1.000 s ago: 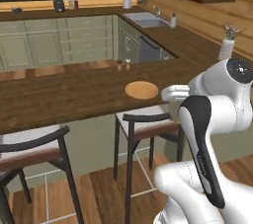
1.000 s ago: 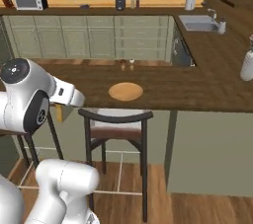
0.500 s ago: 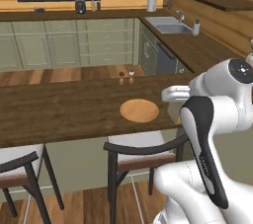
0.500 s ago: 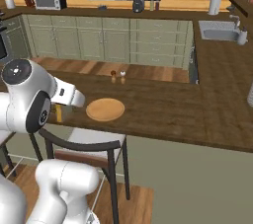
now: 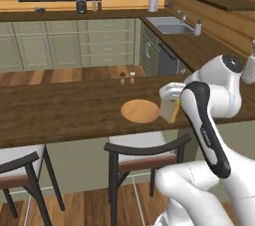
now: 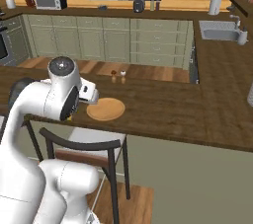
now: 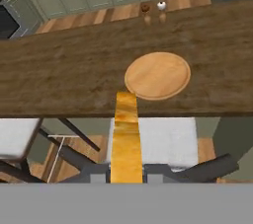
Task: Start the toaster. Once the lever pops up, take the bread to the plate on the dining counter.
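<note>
Since a second ago the base has swung round, so the plate (image 7: 157,75) on the dining counter (image 7: 59,77) sits nearer and more central, with my gripper (image 7: 126,171) clenched on the bread (image 7: 126,139), held edge-on short of the counter's near edge. If I let go now the slice would fall onto the stool (image 7: 163,139) below. My fingertips are hidden behind the slice, and the pale and dark shakers (image 7: 153,7) at the far edge are small but easy to tell apart

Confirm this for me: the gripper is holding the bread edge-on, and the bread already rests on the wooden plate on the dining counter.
Not quite. The gripper does hold the bread edge-on, but the bread is not on the plate yet. The hand view shows it held short of the dining counter, above the stool, with the plate bare.
</note>
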You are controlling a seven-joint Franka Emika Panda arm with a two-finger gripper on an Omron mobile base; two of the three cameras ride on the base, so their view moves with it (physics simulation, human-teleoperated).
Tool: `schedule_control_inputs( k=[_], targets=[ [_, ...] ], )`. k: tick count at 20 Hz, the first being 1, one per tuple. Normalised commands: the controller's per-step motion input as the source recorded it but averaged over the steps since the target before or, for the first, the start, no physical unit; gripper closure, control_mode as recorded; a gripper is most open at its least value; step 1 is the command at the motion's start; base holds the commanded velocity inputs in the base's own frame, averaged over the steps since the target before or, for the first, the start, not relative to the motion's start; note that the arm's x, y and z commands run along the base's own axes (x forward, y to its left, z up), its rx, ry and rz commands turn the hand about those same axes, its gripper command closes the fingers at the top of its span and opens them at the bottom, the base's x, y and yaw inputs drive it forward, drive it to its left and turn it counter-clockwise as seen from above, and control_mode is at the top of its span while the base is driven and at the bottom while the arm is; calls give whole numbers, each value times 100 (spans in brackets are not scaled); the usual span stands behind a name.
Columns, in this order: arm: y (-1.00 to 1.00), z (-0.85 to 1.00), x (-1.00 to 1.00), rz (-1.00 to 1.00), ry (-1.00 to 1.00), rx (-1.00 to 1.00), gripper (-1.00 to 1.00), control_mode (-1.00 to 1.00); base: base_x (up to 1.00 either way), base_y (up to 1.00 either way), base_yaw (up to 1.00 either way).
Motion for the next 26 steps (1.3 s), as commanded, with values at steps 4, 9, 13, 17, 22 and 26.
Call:
schedule_control_inputs(
  k=[4, 9, 13, 17, 22, 26],
  targets=[
    [-8, -89, 100, 31, 11, 7, 100, -100, 0, 0, 0],
    [1, -76, 100, 13, 1, 0, 100, -100, 0, 0, 0],
    [0, -39, 100, 0, 0, 1, 100, -100, 0, 0, 0],
    [0, -23, 100, 0, 0, 1, 100, -100, 0, 0, 0],
    [0, -27, 100, 1, 0, 4, 100, -100, 0, 0, 0],
    [0, -38, 89, 4, 3, 4, 100, -100, 0, 0, 0]
  ],
)
